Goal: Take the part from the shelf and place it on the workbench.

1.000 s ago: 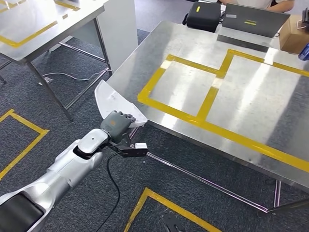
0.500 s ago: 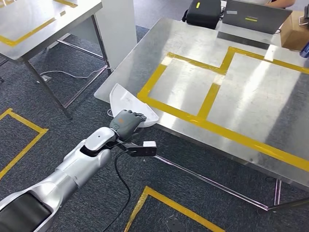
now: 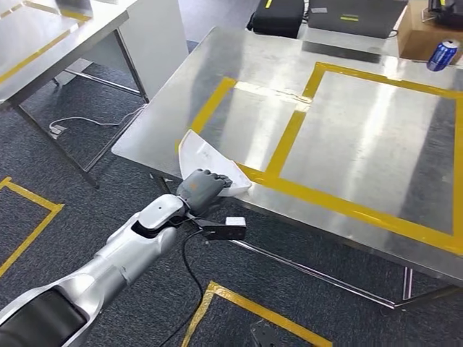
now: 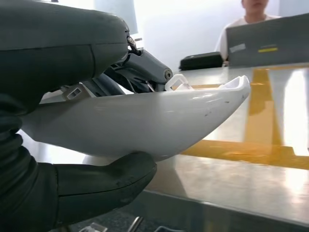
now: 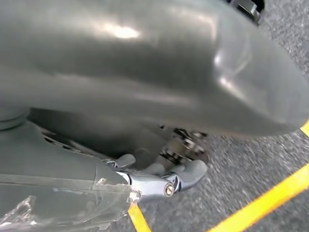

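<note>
Steel workbench [image 3: 338,144], yellow tape; left robot hand [image 3: 203,189] grips part [image 3: 210,160], seemingly over edge.

Floor: dark grey carpet [image 3: 98,181], yellow tape lines [image 3: 257,309].
Second table: steel [image 3: 32,43], at left, well apart.
Cabinet: white [image 3: 153,43], between tables.
Cable: white [image 3: 82,121], on floor.
Light: bright glare streaks on steel.

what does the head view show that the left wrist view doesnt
Head view alone: the silver left arm, a blue can at the workbench's far edge, and the carpet's yellow floor tape. Left wrist view alone: a person behind a laptop. Both: the left hand gripping the white part over the steel workbench.
</note>
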### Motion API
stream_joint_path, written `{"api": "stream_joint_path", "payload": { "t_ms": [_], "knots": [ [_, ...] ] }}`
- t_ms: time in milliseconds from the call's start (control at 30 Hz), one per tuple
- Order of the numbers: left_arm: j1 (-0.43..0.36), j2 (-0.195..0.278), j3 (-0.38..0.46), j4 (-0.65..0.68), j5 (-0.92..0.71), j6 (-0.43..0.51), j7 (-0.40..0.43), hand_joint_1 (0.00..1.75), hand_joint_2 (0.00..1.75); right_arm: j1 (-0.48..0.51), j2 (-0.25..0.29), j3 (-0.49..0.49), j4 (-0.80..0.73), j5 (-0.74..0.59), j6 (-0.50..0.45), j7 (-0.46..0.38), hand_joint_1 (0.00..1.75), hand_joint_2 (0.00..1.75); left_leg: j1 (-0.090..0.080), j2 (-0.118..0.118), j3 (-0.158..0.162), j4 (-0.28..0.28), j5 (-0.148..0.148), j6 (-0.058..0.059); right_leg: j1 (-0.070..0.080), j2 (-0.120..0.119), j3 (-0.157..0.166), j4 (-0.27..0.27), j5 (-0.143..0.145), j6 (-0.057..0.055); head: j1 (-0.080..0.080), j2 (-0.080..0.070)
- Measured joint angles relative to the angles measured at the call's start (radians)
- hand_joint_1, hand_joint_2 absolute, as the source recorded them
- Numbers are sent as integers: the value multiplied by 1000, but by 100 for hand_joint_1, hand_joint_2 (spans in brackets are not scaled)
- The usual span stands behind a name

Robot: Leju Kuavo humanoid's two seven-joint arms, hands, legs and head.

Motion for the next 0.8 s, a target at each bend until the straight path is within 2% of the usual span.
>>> {"api": "stream_joint_path", "payload": {
  "t_ms": [33, 100, 133, 167, 200, 233, 300, 333, 367, 400, 433, 500, 567, 633, 667, 700, 733, 767, 800],
  "knots": [
    [-1, -2, -1, 0, 1, 0, -2, 175, 175, 0, -1, -1, 0, 3, 2, 6, 0, 0, 0, 0, -17, 40, -26, -3, 1, 7, 1, 0, -1, -11, -2, 0],
    [-1, -6, -3, 1, 7, 2, -6, 175, 175, 3, -3, -1, 1, 14, 10, 28, 0, 0, -5, 0, -82, 177, -89, -3, 6, 19, 6, -5, -1, -24, -5, 0],
    [0, -8, -5, 2, 12, 1, -7, 175, 175, 6, -4, -1, 1, 20, 13, 40, 0, 0, -9, 0, -116, 241, -109, 0, 8, 25, 8, -7, -1, -28, -6, 0],
    [1, -10, -6, 5, 18, 1, -7, 175, 175, 9, -4, -1, 1, 23, 15, 48, 0, 0, -13, 0, -139, 279, -111, 8, 12, 31, 11, -8, -2, -31, -6, 0],
    [1, -11, -8, 7, 22, 0, -7, 175, 175, 12, -4, -1, 1, 24, 15, 53, 0, 0, -20, -1, -146, 279, -92, 22, 15, 38, 12, -9, -2, -33, -7, 0],
    [0, -13, -8, 9, 25, -2, -8, 175, 175, 14, -4, -1, 2, 24, 14, 54, 0, 0, -29, -5, -136, 241, -56, 40, 19, 46, 13, -11, -2, -34, -8, 0],
    [-4, -13, -9, 12, 29, -3, -10, 175, 175, 14, -3, -2, 1, 23, 13, 53, 0, 0, -53, -25, -88, 115, 19, 87, 26, 60, 15, -14, 1, -36, -7, 0],
    [-6, -14, -9, 12, 31, -5, -13, 175, 175, 15, -2, -2, 1, 23, 12, 51, 0, 0, -61, -36, -64, 62, 39, 103, 28, 67, 16, -16, 2, -35, -7, 0],
    [-7, -14, -9, 14, 33, -7, -16, 175, 175, 16, 0, -2, 1, 23, 11, 48, 0, 0, -67, -44, -48, 29, 44, 111, 28, 71, 16, -17, 2, -34, -8, 0],
    [-7, -15, -9, 15, 34, -9, -18, 175, 175, 18, 0, -2, 1, 23, 9, 45, 0, 0, -68, -46, -40, 16, 40, 111, 29, 75, 15, -18, 3, -30, -8, 0],
    [-9, -18, -10, 15, 35, -12, -21, 175, 175, 18, 1, -3, 2, 23, 7, 43, 0, 0, -66, -43, -36, 6, 39, 105, 29, 79, 15, -21, 4, -26, -11, 0],
    [-16, -29, -10, 16, 40, -12, -27, 175, 175, 17, 0, -5, 2, 24, -1, 43, 0, 0, -58, -35, -30, -10, 43, 97, 34, 61, 9, -12, -9, -16, -8, 0],
    [-23, -38, -10, 19, 48, -11, -34, 175, 175, 16, 1, -8, 2, 24, -18, 39, 0, 0, -52, -26, -23, -21, 48, 96, 37, 23, -23, 65, -60, -8, 1, 0],
    [-23, -40, -10, 27, 56, -8, -39, 175, 175, 14, 1, -13, 2, 24, -35, 15, 0, 0, -51, -15, -17, -22, 46, 97, 36, 1, -75, 190, -115, 1, 6, 0],
    [-23, -39, -10, 33, 62, -8, -41, 175, 175, 14, 1, -17, 2, 25, -39, 2, 0, 0, -50, -9, -15, -22, 44, 97, 34, -3, -92, 229, -120, 7, 6, 0],
    [-22, -39, -10, 38, 71, -8, -44, 175, 175, 14, 1, -21, 2, 26, -41, -6, 0, 0, -49, -5, -11, -21, 42, 95, 32, -6, -95, 234, -107, 13, 6, 0],
    [-23, -40, -10, 41, 80, -9, -48, 175, 175, 14, 1, -24, 2, 28, -40, -7, 0, 0, -46, -2, -7, -20, 39, 92, 28, -9, -79, 201, -76, 19, 6, 0],
    [-25, -42, -9, 43, 89, -11, -53, 175, 175, 14, 1, -27, 2, 29, -39, -4, 0, 0, -44, -1, -3, -18, 35, 87, 24, -13, -48, 136, -36, 26, 6, 0],
    [-29, -44, -8, 45, 96, -14, -56, 175, 175, 13, 2, -28, 2, 30, -36, -2, 0, 0, -44, -1, 0, -15, 31, 82, 22, -18, -14, 70, -8, 32, 8, 0]
  ]
}}
